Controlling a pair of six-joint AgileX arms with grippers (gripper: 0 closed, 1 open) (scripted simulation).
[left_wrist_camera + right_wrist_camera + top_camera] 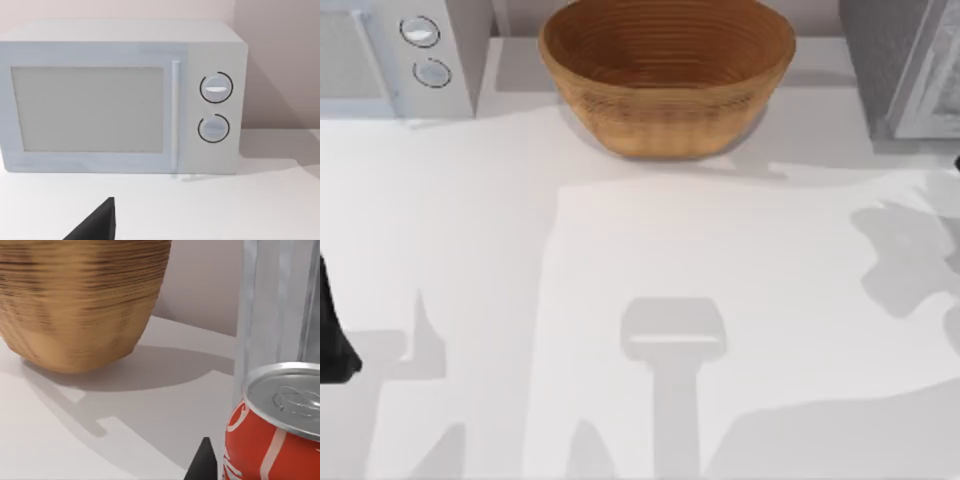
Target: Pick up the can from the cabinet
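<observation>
We are keeping our left arm [334,335] at the left edge of the table [470,250], well apart from everything else on it. In the left wrist view, a dark tip of the left gripper [97,226] is showing low in front of the microwave [90,107]. We cannot tell whether that gripper is spread or pressed together. The microwave is standing at the back left of the table with its door closed. Its two round dials [216,88] are sitting one above the other, beside the upright door handle [175,115].

We are holding the right gripper [202,464] just beside the can [265,440], and one dark tip is showing next to the can's red side. We cannot tell whether the gripper is pinching the can or standing apart from it. The can is standing upright, with a silver top and a red label with white markings. It is directly in front of the pale cabinet [277,305], and its lower end is cut off, so we cannot tell what it is resting on.

The woven brown bowl [667,72] is sitting at the back middle of the table, between the microwave and the cabinet, and it is casting a shadow across the white surface towards the can.
</observation>
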